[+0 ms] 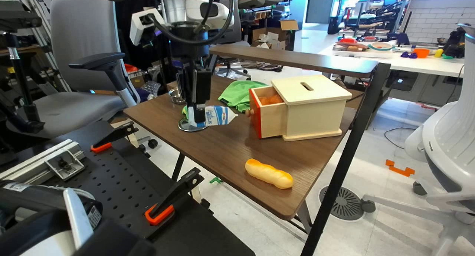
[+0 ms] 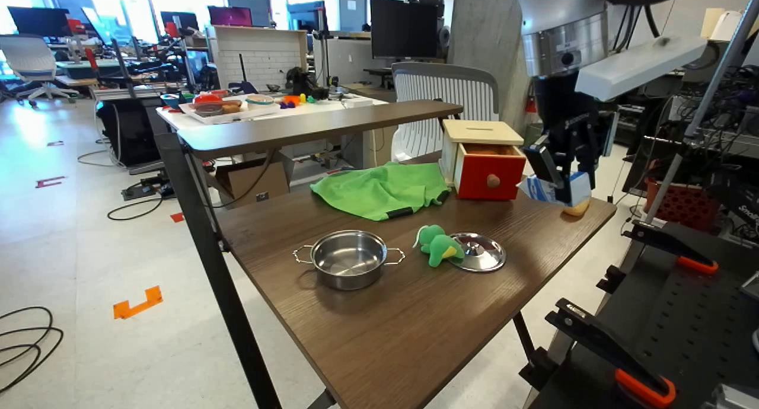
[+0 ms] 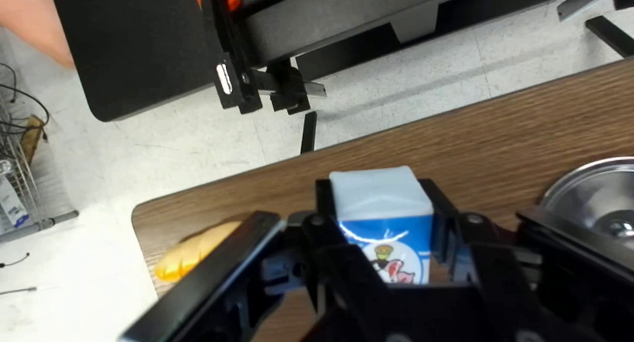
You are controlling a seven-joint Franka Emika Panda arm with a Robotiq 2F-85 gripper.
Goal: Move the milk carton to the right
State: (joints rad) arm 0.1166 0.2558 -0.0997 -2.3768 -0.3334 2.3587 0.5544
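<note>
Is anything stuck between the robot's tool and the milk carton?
No, nothing visible is: in the wrist view, the tool grips the milk carton directly, from both sides.

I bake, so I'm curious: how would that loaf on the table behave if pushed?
The loaf would probably roll, since its body is long and rounded. It might slide, as its surface looks smooth. Lying near a corner of the table, it could fall off if pushed that way.

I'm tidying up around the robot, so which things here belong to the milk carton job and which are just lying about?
For the job:
milk carton
claw gripping it

Just lying about:
bread-shaped roll
wooden drawer box
green cloth
metal pot
metal lid
green toy
</note>
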